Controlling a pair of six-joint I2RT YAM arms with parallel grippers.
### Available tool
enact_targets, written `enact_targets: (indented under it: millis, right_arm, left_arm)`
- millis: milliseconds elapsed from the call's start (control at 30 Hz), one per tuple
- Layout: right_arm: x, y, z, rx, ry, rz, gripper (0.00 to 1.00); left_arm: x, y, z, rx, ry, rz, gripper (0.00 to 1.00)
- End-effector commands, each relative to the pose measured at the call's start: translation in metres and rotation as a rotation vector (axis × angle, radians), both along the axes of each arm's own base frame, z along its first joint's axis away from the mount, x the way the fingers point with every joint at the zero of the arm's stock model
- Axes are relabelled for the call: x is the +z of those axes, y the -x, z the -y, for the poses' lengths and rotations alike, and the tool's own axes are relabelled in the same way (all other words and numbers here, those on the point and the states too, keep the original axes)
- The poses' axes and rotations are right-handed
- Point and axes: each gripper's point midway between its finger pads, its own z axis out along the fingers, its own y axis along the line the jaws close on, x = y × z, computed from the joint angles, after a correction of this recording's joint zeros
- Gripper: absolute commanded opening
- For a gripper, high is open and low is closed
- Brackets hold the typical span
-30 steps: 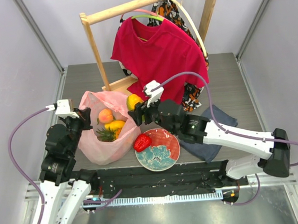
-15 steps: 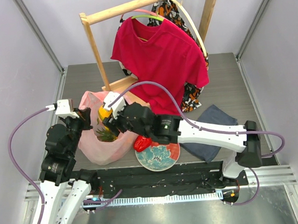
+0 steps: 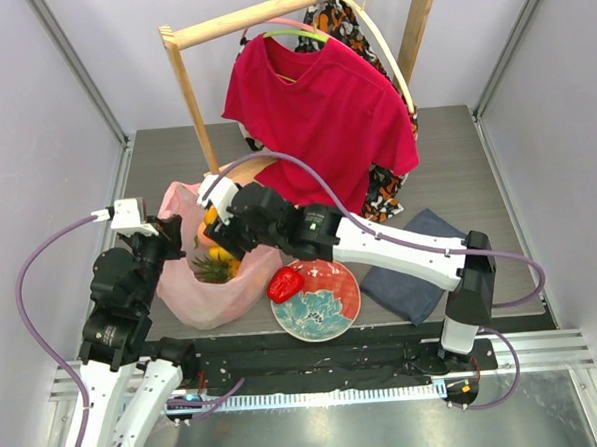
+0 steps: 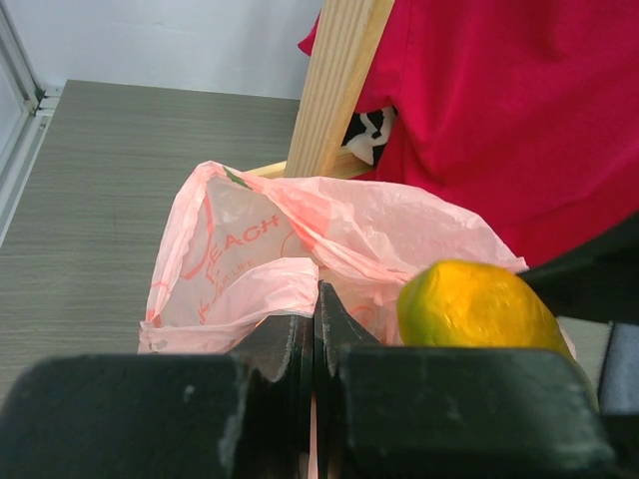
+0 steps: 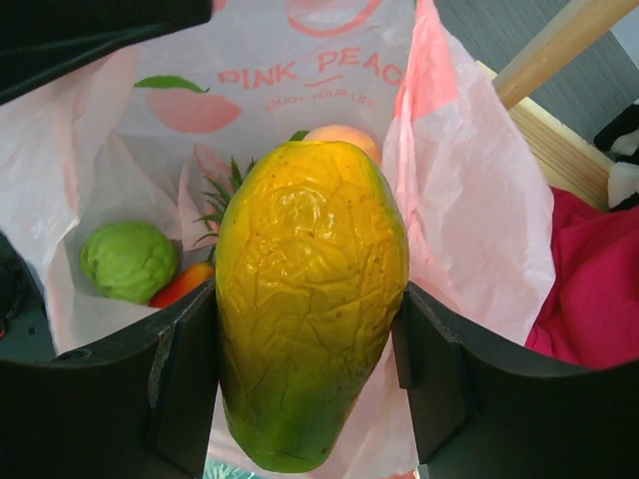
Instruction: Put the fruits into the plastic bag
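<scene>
Right end effector [image 5: 310,344] hovers over the pink plastic bag [image 5: 474,200], clamped on a yellow-green mango [image 5: 310,249], while the left end effector [image 4: 315,324] pinches the bag's rim. Lower the mango past that rim before releasing, clear of the green fruit [image 5: 128,261] and peach [image 5: 341,136] inside.

end effector [image 4: 316,311] pinching plastic bag [image 4: 250,239], yellow mango [image 4: 474,304] beside

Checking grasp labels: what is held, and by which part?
Right jaws clamp the mango across its middle; left jaws pinch the rim of the plastic bag.
</scene>
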Motion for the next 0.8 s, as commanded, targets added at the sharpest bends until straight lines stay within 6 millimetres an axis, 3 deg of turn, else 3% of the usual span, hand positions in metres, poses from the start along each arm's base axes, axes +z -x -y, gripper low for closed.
enact_targets:
  millis: [0,67,100,133,233,433,533,567,667,767]
  right_arm:
    - [0.004,-0.002,-0.024,0.074,-0.037,-0.031,0.38]
    - [0.002,-0.003,-0.032,0.090,-0.043,-0.047,0.38]
    - [-0.012,-0.007,-0.037,0.090,-0.022,-0.066,0.38]
    - [-0.010,-0.007,-0.042,0.099,-0.035,-0.078,0.38]
    - [-0.032,-0.017,-0.049,0.086,0.004,-0.120,0.38]
    - [-0.062,-0.022,-0.048,0.045,0.060,-0.177,0.47]
    - [-0.070,-0.027,-0.046,0.019,0.065,-0.197,0.58]
    - [-0.073,-0.028,-0.045,0.015,0.068,-0.202,0.67]
    - [-0.075,-0.028,-0.046,0.019,0.070,-0.203,0.83]
    - [-0.074,-0.029,-0.046,0.012,0.069,-0.198,0.89]
  left_arm:
    - [0.012,0.000,0.001,-0.004,0.012,0.047,0.00]
    - [0.012,-0.001,0.002,-0.008,0.011,0.045,0.00]
    - [0.011,0.000,0.002,-0.010,0.011,0.044,0.00]
    - [0.012,0.000,0.002,-0.011,0.013,0.045,0.00]
    - [0.012,0.000,0.002,-0.010,0.013,0.047,0.00]
    - [0.012,0.000,0.002,-0.010,0.010,0.047,0.00]
    - [0.011,0.000,0.002,-0.011,0.011,0.044,0.00]
    - [0.012,0.000,0.002,-0.011,0.012,0.045,0.00]
    - [0.012,-0.001,0.002,-0.011,0.011,0.044,0.00]
    - [0.011,-0.001,0.002,-0.011,0.010,0.041,0.00]
